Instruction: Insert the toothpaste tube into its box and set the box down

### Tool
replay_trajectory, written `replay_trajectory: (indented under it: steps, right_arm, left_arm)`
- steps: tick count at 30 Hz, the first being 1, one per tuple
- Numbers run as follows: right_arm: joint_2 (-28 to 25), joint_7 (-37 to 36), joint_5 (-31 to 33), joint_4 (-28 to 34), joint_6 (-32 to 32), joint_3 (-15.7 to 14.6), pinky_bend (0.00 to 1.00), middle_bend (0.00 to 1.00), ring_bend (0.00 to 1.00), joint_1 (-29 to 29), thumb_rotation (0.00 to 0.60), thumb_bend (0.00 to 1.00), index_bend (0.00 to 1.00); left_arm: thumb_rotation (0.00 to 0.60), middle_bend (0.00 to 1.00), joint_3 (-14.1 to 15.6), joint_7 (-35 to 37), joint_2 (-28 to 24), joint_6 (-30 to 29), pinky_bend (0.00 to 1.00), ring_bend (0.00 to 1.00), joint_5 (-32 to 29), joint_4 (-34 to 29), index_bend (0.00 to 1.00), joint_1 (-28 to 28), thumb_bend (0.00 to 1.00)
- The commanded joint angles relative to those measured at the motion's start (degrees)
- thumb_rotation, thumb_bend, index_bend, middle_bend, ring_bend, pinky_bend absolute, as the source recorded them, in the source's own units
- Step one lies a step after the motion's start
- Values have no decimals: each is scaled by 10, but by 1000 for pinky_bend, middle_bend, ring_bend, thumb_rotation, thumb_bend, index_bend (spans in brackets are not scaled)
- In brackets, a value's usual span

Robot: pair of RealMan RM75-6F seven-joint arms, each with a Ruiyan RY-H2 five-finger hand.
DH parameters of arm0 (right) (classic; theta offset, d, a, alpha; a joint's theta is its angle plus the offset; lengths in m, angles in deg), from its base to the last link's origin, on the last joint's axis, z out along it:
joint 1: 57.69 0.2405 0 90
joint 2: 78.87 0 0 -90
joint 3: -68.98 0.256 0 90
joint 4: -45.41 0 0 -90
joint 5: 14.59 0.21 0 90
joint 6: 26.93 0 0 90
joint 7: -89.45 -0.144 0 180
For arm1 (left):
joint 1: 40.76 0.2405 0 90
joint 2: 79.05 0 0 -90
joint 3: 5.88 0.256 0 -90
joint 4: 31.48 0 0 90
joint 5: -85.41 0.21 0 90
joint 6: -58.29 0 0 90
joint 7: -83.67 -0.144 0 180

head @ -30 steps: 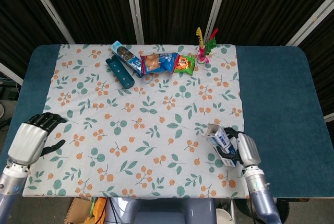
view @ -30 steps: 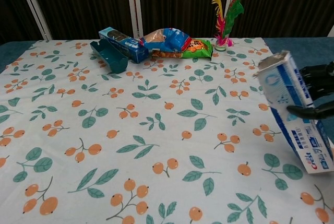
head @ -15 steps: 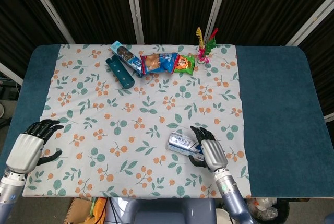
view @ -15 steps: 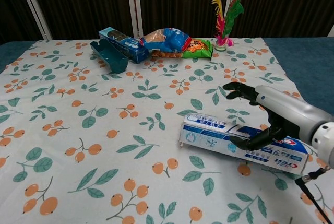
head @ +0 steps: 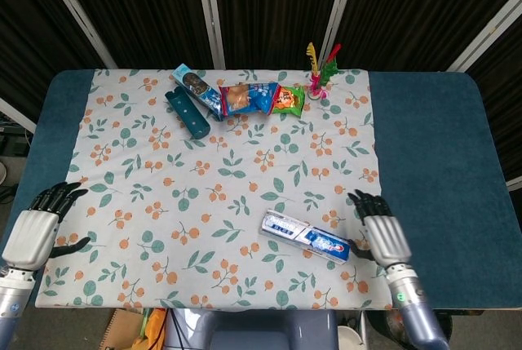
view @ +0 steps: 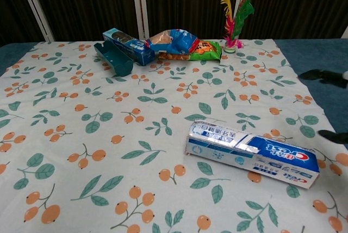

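toothpaste box (head: 306, 237) lying flat on the floral tablecloth (head: 163, 195) near its front edge. right hand (head: 382, 236) sits just beside the box's end, fingers spread, holding nothing. left hand (head: 37, 228) rests at the table's far left, fingers apart, empty.

Toothpaste box (head: 306, 236) (view: 250, 153) lay flat on the floral tablecloth (head: 163, 203), near the front edge, right of centre. Long white-and-blue carton with red-and-blue brand lettering at its right end, printed side up. It ran slightly slanted, left end farther from the robot, right end nearer. Left end flap looked closed. Tube was not visible. Nothing touched the box.
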Motion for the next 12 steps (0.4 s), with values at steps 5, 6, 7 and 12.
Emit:
replay_trajectory:
  steps: [5,6,7,12]
  right_arm:
    - [-115,-58,-147,-79,-128,-80,0,6,0,-102,600,328,0]
    - [-117,-70,-155,-96,-145,-84,0,2,0,-115,600,328,0]
    - [-117,-80,-158,-103,-153,-85,0,0,0,-122,600,328,0]
    - [-124,-112,-145,-98,-158,-78,0,0,0,-137,600,328,0]
  left_arm:
    - [600,17,-8,-38,-20,3,63,22,-21,-49,114,24,1]
    - [600,9,-8,-43,-19,0,54,14,-21,-50,102,28,1]
    - [600,3,-8,-47,-19,-1,45,5,-21,-50,89,31,1]
    - [600,0,-13,-65,-13,-5,38,0,-16,-38,58,37,1]
